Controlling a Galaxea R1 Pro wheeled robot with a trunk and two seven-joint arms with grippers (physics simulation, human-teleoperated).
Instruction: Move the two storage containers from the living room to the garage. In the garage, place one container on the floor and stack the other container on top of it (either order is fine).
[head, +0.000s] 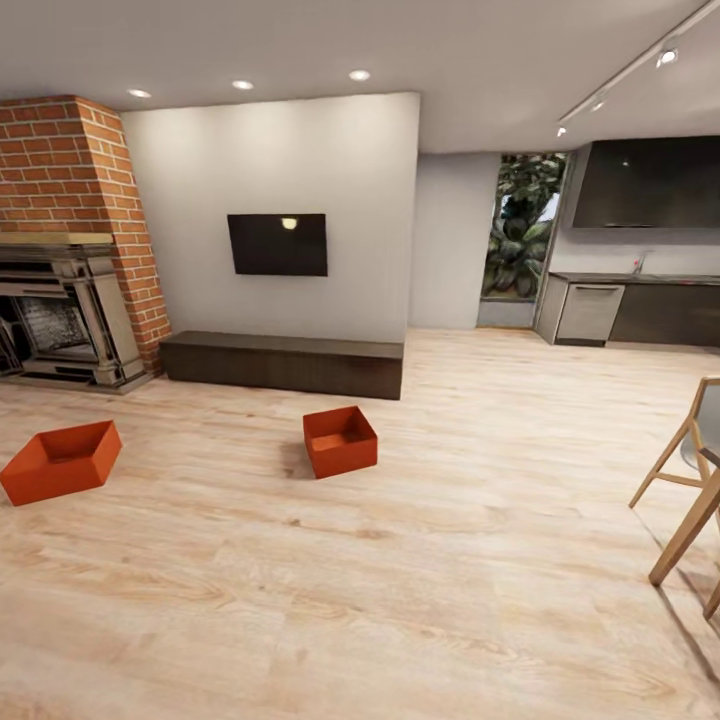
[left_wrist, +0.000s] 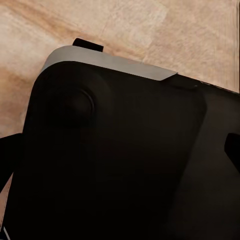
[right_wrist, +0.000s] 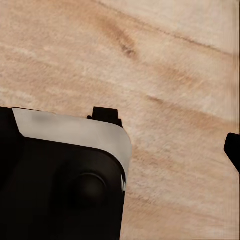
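The head view looks across the living room, where the two storage containers sit on the light wood-plank floor (head: 420, 600), well apart from each other. One orange-red container (head: 340, 441) stands open side up near the middle of the room, in front of the long low dark-brown bench (head: 285, 363); the other container (head: 62, 460) lies further to the left, in front of the red-brick fireplace (head: 75, 240) with its dark metal surround, and also stands flat on the floor, open side up. Above the bench a black wall TV (head: 277, 244) hangs on the pale wall, its screen blank apart from a small reflected light. No brand, label or writing can be read on the containers, the TV or anything else. To the right, a dark kitchen counter (head: 640, 300) with a sink tap runs under a dark cabinet, beside a tall window (head: 522, 230) showing green leaves. The pale wooden legs of a chair (head: 690, 480) stand at the right edge. In the left wrist view a black and grey robot body part (left_wrist: 115, 160) lies over plank flooring; the right wrist view shows a similar black and grey part (right_wrist: 65, 175) over the same wood. Whether either gripper is wide or narrow I cannot tell from these pictures.
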